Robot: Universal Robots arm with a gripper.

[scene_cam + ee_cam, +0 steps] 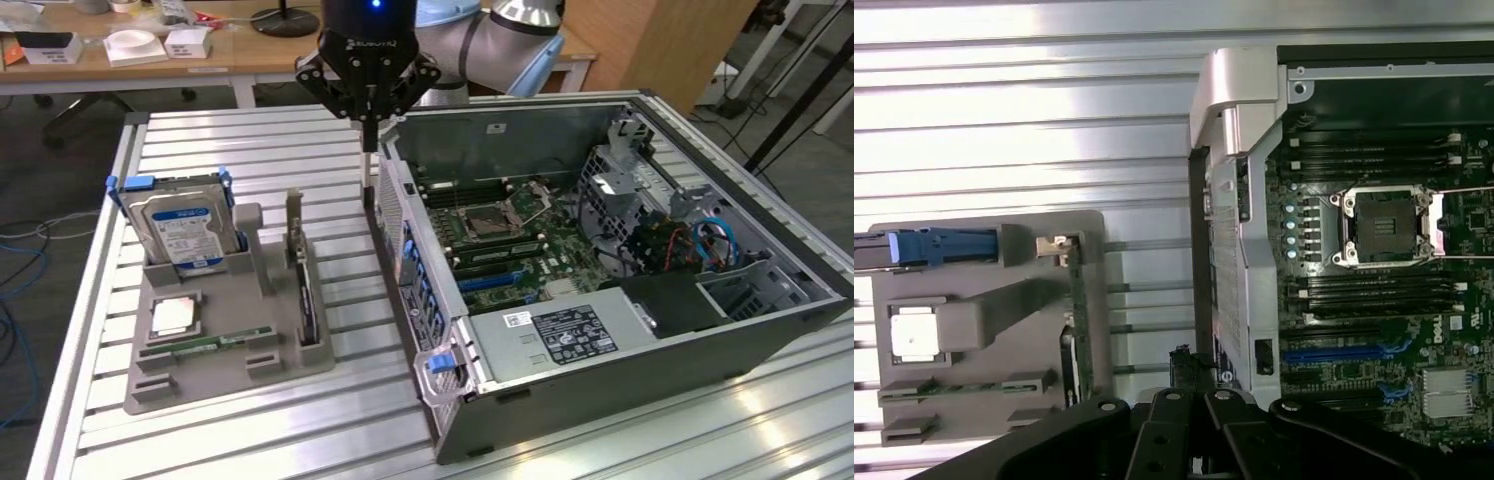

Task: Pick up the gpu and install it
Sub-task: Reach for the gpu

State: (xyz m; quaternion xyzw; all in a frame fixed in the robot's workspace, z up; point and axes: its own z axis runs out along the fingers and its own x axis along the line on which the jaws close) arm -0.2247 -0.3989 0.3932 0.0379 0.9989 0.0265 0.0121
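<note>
Black and slim, the gpu is standing on edge in a slot of the grey holder. That slot is on the holder's side nearest the open computer case, and in the wrist view the card is showing as a thin strip. Your claw is hanging with its fingers pressed together and pinching nothing. It is sitting above the strip of bare table between holder and case, well apart from the gpu and closer to the table edge farthest from the exterior camera. Just beside the claw, the case's side wall is rising, so room on that side is running tight. The slatted lane between holder and case is lying open along its length. A hard drive with a blue label is standing at the holder's end nearer the claw. Inside the case the motherboard is lying exposed.
</note>
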